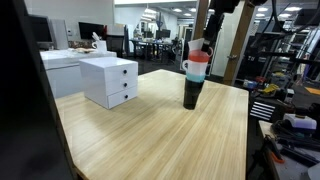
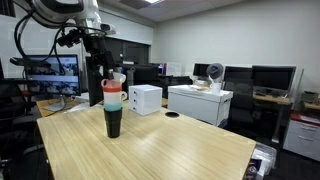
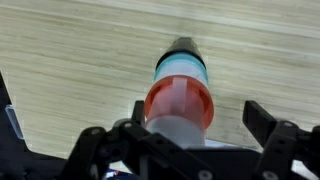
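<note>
The stack of nested plastic cups, black at the bottom, then pale blue, red and white at the top, stands upright on the light wooden table, toward its far side in an exterior view and well apart from the white 3-drawer box that sits on the same tabletop. In the other exterior view the stack stands toward the table's left side, with the white box behind it.

My gripper hangs right above the top of the stack, its fingers spread as wide as they go, 1 on each side of the uppermost white cup. In the wrist view I look straight down the stack: the red cup sits close to the left finger, with a gap to the right one, the blue and black ones taper away below it. I hold nothing. Whether a finger pad already brushes the rim I cannot tell; the white cup's edge is partly hidden under my own body.

As I judge it, the approach is done: I am lined up over the stack and low enough to straddle its top. What is left is everything that counts: closing on a cup and moving it. All 4 cups sit nested, none set out on the table.
</note>
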`<state>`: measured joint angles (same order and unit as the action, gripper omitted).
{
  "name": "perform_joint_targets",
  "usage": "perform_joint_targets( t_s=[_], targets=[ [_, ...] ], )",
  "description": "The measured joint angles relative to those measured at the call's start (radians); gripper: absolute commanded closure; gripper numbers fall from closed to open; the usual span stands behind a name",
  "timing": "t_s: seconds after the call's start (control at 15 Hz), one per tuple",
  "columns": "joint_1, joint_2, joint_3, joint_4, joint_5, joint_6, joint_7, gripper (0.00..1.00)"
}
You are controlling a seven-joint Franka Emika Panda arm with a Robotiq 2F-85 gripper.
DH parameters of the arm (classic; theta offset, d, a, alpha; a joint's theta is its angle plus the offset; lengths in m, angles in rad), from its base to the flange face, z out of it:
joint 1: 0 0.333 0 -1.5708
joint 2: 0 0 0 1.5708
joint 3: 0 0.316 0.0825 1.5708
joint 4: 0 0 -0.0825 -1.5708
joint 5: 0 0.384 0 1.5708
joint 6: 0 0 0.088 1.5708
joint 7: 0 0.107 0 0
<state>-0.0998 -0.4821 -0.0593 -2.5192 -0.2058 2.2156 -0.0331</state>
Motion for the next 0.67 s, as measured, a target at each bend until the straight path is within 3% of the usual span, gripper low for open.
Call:
perform_joint_targets(
  t_s=[0.67],
  targets=[
    [0.0, -0.003, 0.001, -0.036, -0.003, 0.007, 0.0, 0.0]
  ],
)
